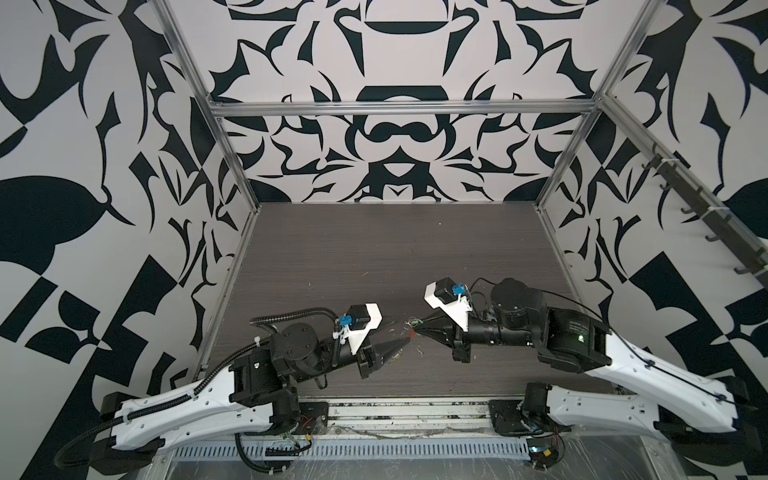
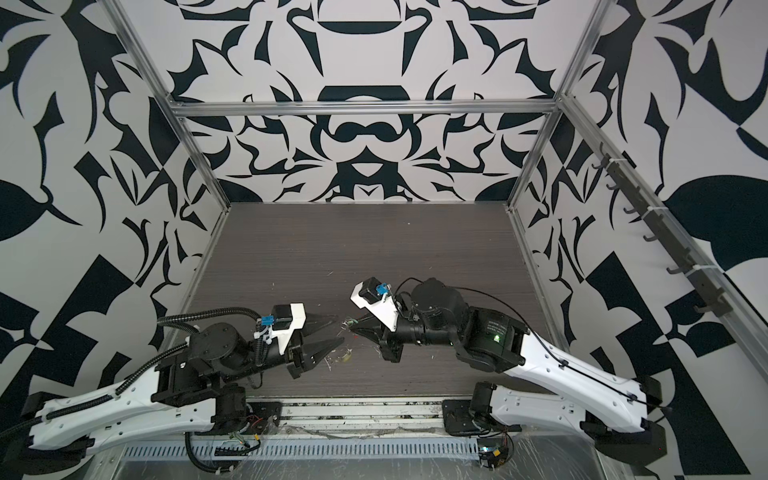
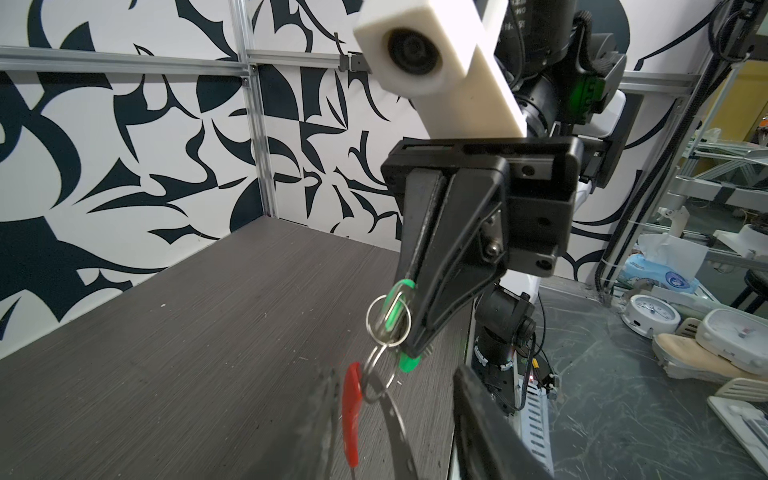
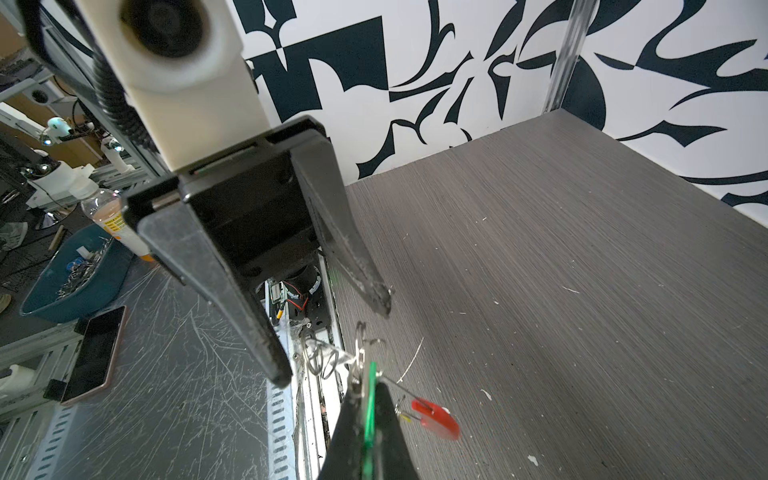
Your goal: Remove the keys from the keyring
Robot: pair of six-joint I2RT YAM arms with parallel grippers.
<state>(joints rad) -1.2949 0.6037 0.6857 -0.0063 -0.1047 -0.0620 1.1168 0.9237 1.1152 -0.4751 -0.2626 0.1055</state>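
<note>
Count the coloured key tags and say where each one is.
3. The green tag is pinched in the right gripper, above the table. A red tag and a yellowish one hang below it, between the grippers. Others may be hidden under the grippers.

Black-and-white patterned walls (image 1: 395,145) enclose a dark woodgrain tabletop (image 1: 374,249) framed by aluminium rails (image 1: 399,109).

Keyring (image 1: 411,332) over table (image 1: 374,257) (front centre)

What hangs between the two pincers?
Small silver split rings and the keyring's red sleeve, dangling from the green-tagged key held by the right pincer; the left wrist view shows it.
</note>
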